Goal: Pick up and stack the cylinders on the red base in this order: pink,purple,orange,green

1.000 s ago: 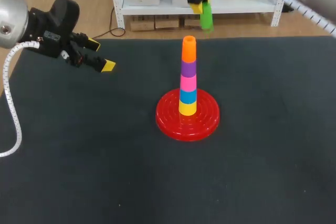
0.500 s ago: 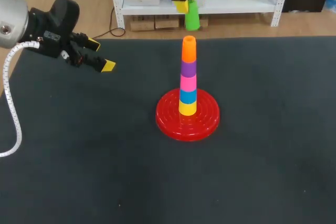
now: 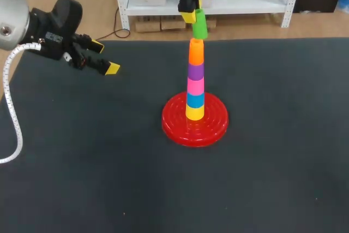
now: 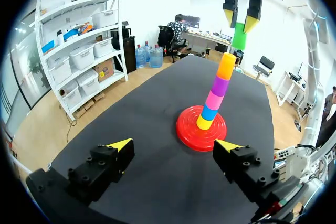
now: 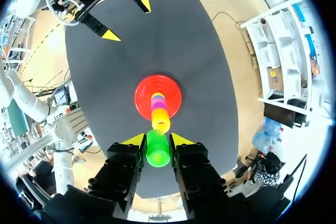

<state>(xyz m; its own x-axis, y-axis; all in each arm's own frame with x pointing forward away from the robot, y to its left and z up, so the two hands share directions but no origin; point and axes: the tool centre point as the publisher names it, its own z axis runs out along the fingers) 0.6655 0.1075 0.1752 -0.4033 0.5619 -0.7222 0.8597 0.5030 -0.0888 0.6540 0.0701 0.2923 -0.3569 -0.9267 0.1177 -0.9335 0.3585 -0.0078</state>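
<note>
The red base (image 3: 175,124) holds a tower of yellow, blue, pink (image 3: 196,86), purple (image 3: 196,71) and orange (image 3: 196,52) cylinders. My right gripper (image 3: 193,17) hangs just above the tower, shut on the green cylinder (image 3: 199,26), whose lower end sits close over the orange top. In the right wrist view the green cylinder (image 5: 157,150) is clamped between the fingers, directly above the tower and red base (image 5: 144,96). My left gripper (image 3: 103,58) stands open and empty, above the table at the far left. The left wrist view shows the tower (image 4: 213,98) ahead and the green cylinder (image 4: 239,35) over it.
The dark table mat (image 3: 272,162) stretches all around the base. No other loose object lies on it.
My right gripper has carried the green cylinder leftward, to just above the orange cylinder. The left arm has not moved.
</note>
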